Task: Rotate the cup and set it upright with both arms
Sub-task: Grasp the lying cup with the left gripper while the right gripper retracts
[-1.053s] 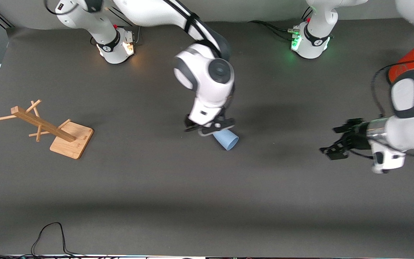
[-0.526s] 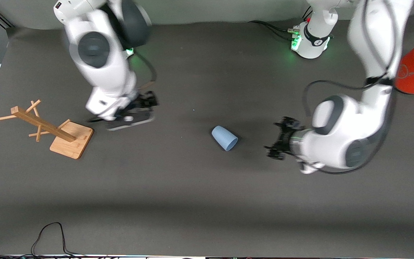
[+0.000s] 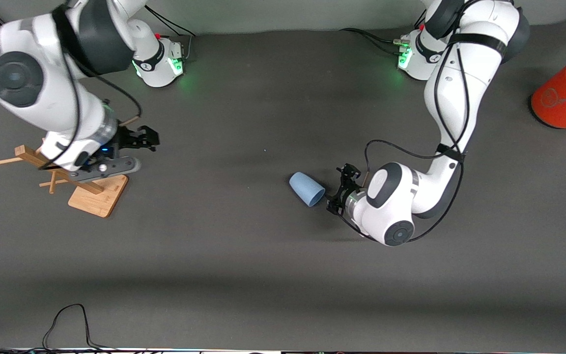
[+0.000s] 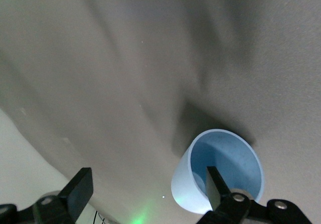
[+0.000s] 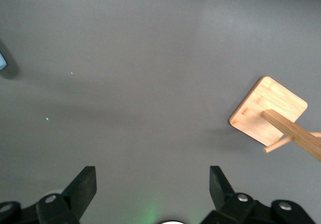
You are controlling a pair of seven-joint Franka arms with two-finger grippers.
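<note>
The light-blue cup (image 3: 306, 188) lies on its side mid-table, its mouth turned toward the left arm's end. My left gripper (image 3: 338, 191) sits low beside that mouth, open, with nothing between its fingers. In the left wrist view the cup's (image 4: 220, 176) blue inside faces the camera. One finger (image 4: 214, 186) shows against the opening and the other stands well off to the side; the left gripper (image 4: 148, 194) holds nothing. My right gripper (image 3: 144, 140) hangs open over the table beside the wooden rack, and shows empty in the right wrist view (image 5: 152, 189).
A wooden peg rack (image 3: 97, 195) on a square base stands toward the right arm's end, and its base (image 5: 268, 111) shows in the right wrist view. An orange cylinder (image 3: 565, 96) with a grey top stands toward the left arm's end. A black cable (image 3: 67, 319) loops at the table's near edge.
The right arm has pulled away from the cup toward the wooden rack. The left arm has swung in and come down beside the cup's mouth. The cup has not moved.
</note>
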